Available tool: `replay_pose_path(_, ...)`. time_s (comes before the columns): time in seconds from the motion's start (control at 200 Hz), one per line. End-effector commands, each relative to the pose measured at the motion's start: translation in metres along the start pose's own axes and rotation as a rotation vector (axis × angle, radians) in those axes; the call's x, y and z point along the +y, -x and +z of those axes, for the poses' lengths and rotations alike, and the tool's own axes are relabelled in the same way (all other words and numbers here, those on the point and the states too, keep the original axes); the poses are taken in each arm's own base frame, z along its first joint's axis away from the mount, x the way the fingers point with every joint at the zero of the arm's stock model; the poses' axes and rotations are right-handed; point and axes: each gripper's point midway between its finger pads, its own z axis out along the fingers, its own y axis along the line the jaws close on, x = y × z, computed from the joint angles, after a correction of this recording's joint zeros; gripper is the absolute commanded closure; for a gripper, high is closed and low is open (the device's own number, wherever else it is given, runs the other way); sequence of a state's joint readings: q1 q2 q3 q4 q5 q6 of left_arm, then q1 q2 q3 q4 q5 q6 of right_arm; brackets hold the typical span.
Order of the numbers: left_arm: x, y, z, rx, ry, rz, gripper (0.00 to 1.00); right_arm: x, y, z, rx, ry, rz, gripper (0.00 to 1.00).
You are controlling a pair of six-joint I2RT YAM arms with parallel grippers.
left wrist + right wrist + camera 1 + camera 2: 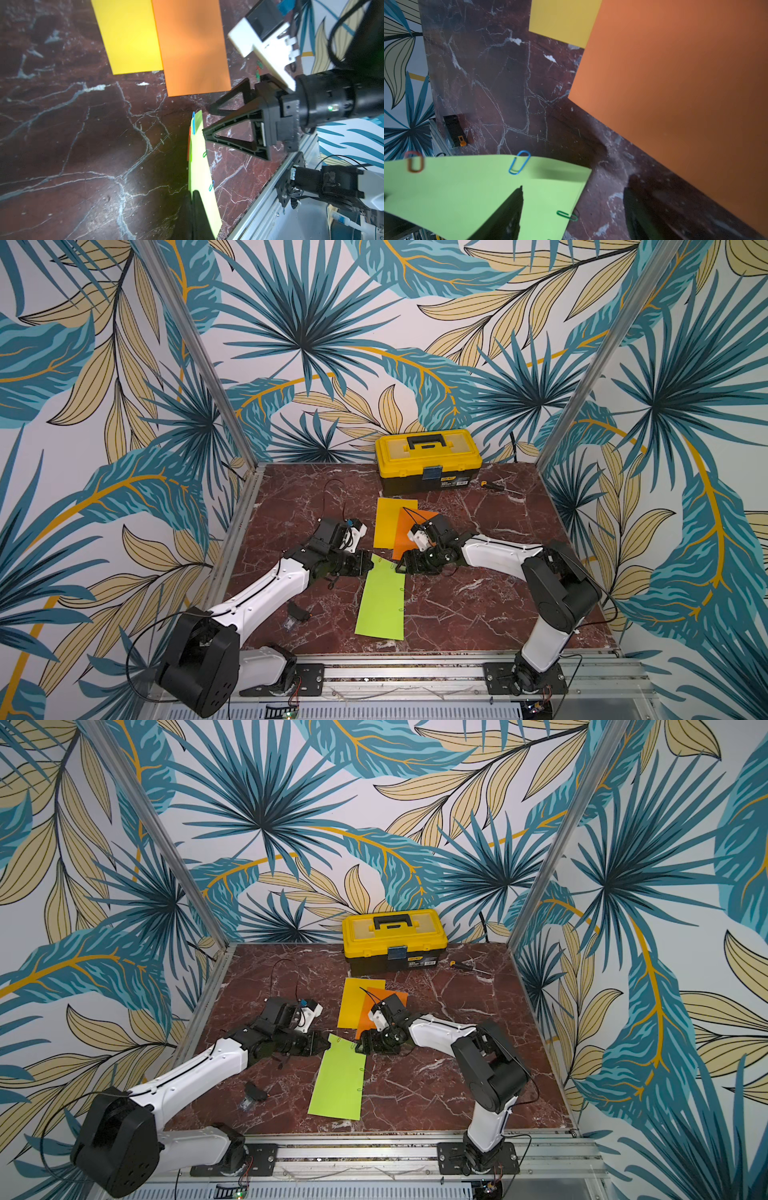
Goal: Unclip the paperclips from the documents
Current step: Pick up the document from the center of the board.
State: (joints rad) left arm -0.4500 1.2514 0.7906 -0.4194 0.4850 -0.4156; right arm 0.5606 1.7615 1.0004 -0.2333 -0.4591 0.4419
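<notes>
Left claw (368,563) shut on the lime green document (380,601), centre of the table (478,614) toward its front edge; right claw (206,120) gapes empty at the blue paperclip (519,162); next, likely: nip it, slide it off.

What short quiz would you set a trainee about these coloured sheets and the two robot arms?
1. True or false: the orange sheet overlaps the yellow sheet.
2. Which sheet carries paperclips? A yellow, B orange, C lime green.
3. Which gripper stands open?
Key: 1 true; 2 C, the lime green sheet; 3 the right gripper.
</notes>
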Motion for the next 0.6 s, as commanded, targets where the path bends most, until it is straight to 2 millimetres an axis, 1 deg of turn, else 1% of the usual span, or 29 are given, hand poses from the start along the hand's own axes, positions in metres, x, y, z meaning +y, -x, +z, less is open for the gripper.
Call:
replay_pose_path(0.0,-0.024,0.011,-0.021,-0.052,-0.075,0.103,1.00,0.017,0.010,-0.018,-0.076,0.075,-0.105,0.22)
replay_pose_path(0.13,-0.034,0.016,-0.037,-0.098,-0.111,0.147,1.00,0.036,0.015,-0.036,-0.153,0.171,-0.195,0.20)
replay_pose_path(0.25,-0.043,0.019,-0.049,-0.129,-0.148,0.170,1.00,0.054,0.016,-0.048,-0.220,0.285,-0.255,0.18)
replay_pose_path(0.345,-0.053,0.024,-0.060,-0.156,-0.179,0.195,1.00,0.063,0.014,-0.053,-0.250,0.356,-0.288,0.18)
replay_pose_path(0.481,-0.071,0.032,-0.079,-0.195,-0.237,0.237,1.00,0.068,0.008,-0.054,-0.281,0.421,-0.338,0.18)
replay_pose_path(0.596,-0.087,0.037,-0.092,-0.216,-0.286,0.267,1.00,0.076,0.008,-0.063,-0.349,0.468,-0.396,0.18)
